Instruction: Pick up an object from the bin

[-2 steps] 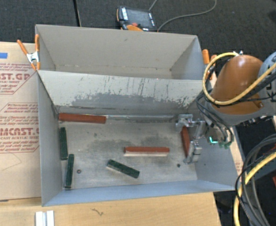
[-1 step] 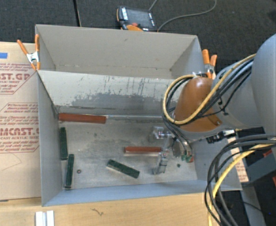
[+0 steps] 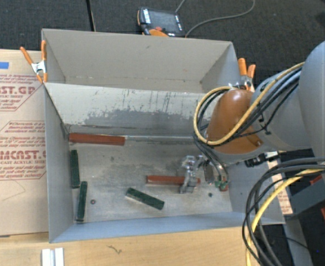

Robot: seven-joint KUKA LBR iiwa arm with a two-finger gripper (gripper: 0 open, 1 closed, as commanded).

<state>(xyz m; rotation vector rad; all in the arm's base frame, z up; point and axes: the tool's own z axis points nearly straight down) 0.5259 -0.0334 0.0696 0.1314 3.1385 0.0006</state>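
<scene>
My gripper (image 3: 188, 183) hangs low over the bin floor at the right, with its fingers down at the right end of a short red-brown bar (image 3: 163, 179). That bar lies flat and runs off to the left from the fingertips. A dark green bar (image 3: 145, 198) lies slanted on the floor a little in front of it, to the left of the gripper.
A longer red-brown bar (image 3: 96, 139) lies along the back of the floor at the left. Two dark green bars (image 3: 74, 168) (image 3: 81, 201) lie end to end along the left wall. The arm's orange cover and looped cables hang over the bin's right side.
</scene>
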